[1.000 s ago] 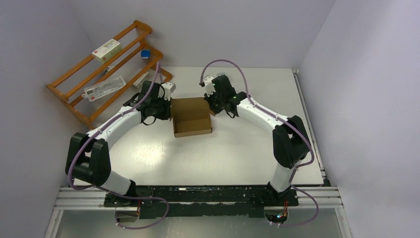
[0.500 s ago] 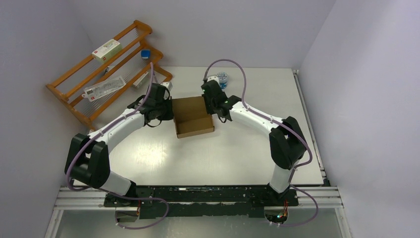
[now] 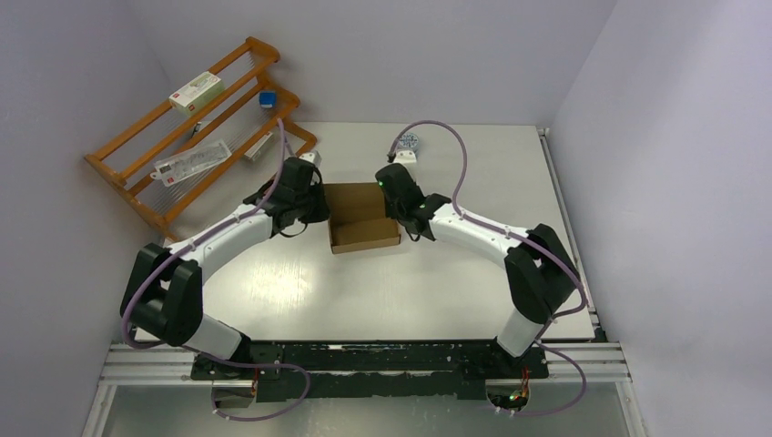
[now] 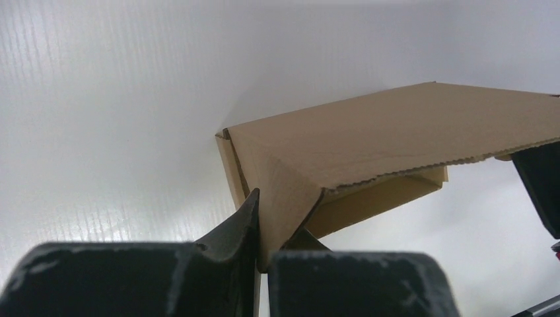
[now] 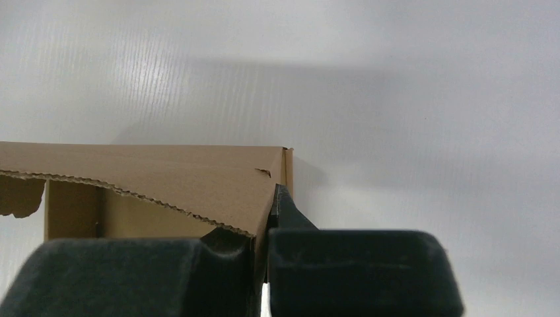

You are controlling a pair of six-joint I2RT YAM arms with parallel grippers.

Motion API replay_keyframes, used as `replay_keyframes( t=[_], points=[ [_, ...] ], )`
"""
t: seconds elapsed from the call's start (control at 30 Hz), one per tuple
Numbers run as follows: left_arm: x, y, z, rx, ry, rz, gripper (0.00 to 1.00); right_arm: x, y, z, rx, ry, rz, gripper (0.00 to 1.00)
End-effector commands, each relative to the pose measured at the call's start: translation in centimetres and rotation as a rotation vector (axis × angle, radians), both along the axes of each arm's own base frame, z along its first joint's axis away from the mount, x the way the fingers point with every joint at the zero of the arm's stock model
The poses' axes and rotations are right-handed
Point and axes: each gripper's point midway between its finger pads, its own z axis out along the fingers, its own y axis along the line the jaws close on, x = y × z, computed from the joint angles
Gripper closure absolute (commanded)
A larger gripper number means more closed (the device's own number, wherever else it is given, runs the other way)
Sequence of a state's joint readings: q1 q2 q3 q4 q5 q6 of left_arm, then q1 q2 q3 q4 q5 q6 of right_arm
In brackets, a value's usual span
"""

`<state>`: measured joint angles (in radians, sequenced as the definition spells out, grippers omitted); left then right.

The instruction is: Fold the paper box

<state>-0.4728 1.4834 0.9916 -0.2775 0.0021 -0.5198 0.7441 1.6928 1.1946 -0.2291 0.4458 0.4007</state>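
From above, we pinch the paper box from both sides, left gripper and right gripper opposite, to steer its lid over.

Left wrist: our fingers are clamped on the lid's corner, the box body just beyond.

Right wrist: fingers are likewise closed on the opposite corner.

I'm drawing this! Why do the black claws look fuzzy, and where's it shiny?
Left wrist view: the left claw sits too near the lens, so it blurs; the paper box looks sharper. Right wrist view: the right claw blurs likewise, and light streaks the table.
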Motion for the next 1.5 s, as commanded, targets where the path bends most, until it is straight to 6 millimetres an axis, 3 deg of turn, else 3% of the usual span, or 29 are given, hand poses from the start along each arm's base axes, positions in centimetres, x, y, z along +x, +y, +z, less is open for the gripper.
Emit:
replay_keyframes(
  t=[0.0,0.23,0.4,0.7,0.97,1.13,1.33,1.47],
  points=[
    [-0.2,-1.9,0.2,-0.062,-0.030,-0.003,0.93,-0.2,1.2,0.7,0.079,-0.065,-0.001,1.00],
    [-1.5,-2.0,-1.2,0.008,-0.069,-0.028,0.91,-1.5,1.2,0.0,0.126,-0.103,0.011,1.00],
    [-2.7,-1.9,-1.8,0.051,-0.092,-0.045,0.90,-2.5,1.2,0.2,0.142,-0.121,0.042,0.94],
    [-4.0,-0.7,-0.8,0.062,-0.149,-0.036,0.88,-4.7,1.1,3.4,0.229,-0.163,0.116,0.59],
    [-4.9,-0.4,-1.2,0.051,-0.177,-0.030,0.88,-6.7,0.1,5.4,0.294,-0.183,0.147,0.36],
    [-5.0,-0.8,-1.6,0.062,-0.202,-0.043,0.87,-7.8,-0.5,6.7,0.314,-0.197,0.171,0.29],
    [-5.0,-0.4,-1.9,0.109,-0.237,-0.019,0.87,-9.5,0.3,10.1,0.355,-0.211,0.294,0.23],
    [-4.6,-0.8,-1.7,0.106,-0.266,-0.012,0.86,-9.5,-0.2,12.2,0.358,-0.238,0.281,0.22]
  ],
)
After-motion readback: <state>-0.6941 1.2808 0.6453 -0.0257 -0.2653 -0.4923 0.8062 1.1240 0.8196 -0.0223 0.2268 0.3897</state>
